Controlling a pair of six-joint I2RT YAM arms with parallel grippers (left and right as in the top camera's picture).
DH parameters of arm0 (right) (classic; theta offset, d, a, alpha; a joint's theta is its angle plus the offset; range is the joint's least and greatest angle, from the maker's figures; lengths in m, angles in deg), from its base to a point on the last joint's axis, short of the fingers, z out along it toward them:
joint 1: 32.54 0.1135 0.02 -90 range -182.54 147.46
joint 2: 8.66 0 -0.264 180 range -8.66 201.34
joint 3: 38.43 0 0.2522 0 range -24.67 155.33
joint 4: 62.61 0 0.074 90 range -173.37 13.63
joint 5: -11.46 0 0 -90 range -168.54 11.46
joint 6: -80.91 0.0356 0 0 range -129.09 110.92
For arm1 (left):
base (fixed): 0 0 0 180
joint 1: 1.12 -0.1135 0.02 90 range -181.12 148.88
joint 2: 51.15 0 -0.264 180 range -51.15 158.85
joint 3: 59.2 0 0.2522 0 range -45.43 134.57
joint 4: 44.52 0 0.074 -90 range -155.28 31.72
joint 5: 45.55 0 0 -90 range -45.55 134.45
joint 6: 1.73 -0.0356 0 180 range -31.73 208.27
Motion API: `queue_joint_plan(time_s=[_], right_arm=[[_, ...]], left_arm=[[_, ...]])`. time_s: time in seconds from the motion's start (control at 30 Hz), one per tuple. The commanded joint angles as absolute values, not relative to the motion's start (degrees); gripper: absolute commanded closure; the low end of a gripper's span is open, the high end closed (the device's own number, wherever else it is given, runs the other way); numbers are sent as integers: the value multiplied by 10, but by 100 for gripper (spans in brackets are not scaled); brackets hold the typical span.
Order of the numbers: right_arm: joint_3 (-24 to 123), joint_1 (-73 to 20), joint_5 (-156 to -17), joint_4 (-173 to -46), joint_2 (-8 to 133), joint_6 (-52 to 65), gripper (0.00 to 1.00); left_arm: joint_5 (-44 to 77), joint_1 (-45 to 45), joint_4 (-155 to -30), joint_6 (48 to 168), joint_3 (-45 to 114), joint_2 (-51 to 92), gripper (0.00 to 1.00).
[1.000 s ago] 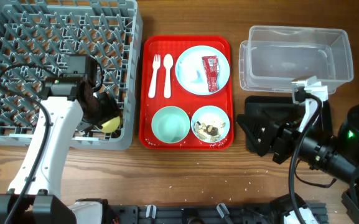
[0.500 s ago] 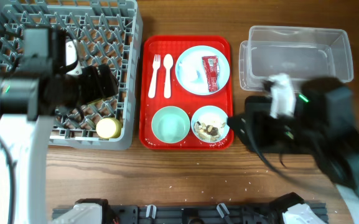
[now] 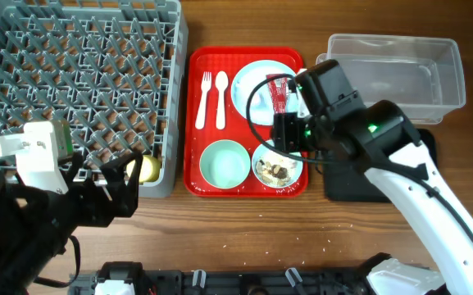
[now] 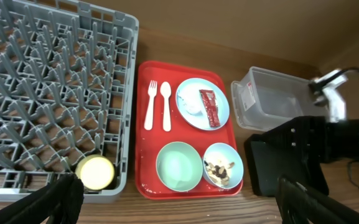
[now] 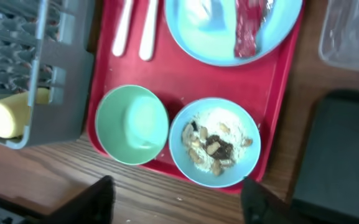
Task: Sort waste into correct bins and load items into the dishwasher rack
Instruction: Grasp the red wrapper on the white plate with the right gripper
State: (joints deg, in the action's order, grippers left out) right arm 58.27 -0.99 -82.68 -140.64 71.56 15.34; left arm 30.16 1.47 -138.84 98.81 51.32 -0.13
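Note:
The yellow-green cup (image 3: 143,168) lies in the front right corner of the grey dishwasher rack (image 3: 72,74). On the red tray (image 3: 193,184) are a white fork (image 3: 204,98), a spoon (image 3: 220,98), a plate (image 3: 256,78) with the red wrapper (image 3: 279,94) and tissue (image 3: 256,102), an empty mint bowl (image 3: 224,164) and a bowl of food scraps (image 3: 277,164). My left gripper (image 3: 113,195) is open and empty by the rack's front edge. My right gripper (image 5: 178,185) is open and empty above the scraps bowl (image 5: 215,142).
The clear tub (image 3: 392,74) stands at the back right. The black tray (image 3: 359,184) lies in front of it, partly under my right arm (image 3: 400,156). The cup also shows in the left wrist view (image 4: 96,172).
My left gripper let go of the cup in the rack corner and rose well above the table. My right arm swung left from the black tray to over the red tray.

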Motion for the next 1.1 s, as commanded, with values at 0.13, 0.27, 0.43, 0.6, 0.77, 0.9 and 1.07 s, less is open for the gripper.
queue_joint_plan(time_s=[0.13, 0.27, 0.43, 0.6, 0.77, 0.9, 1.07], right_arm=[[666, -9, -790, -1394, 812, 150, 25], [666, -26, -704, -1333, 925, 186, 41], [666, -84, -699, -1260, 1052, 184, 55], [666, -106, -760, -1215, 1139, 137, 58], [666, -106, -760, -1190, 1167, 136, 76], [664, -106, -771, -1197, 1168, 136, 80], [650, -108, -788, -1203, 1163, 136, 95]], left_arm=[[310, 16, -1385, 977, 518, -1, 0], [310, 16, -1385, 977, 518, -1, 0], [310, 16, -1389, 977, 518, -1, 0], [310, 16, -1389, 977, 518, -1, 0], [310, 16, -1389, 977, 518, -1, 0], [310, 16, -1389, 977, 518, -1, 0], [310, 16, -1389, 977, 518, -1, 0]])
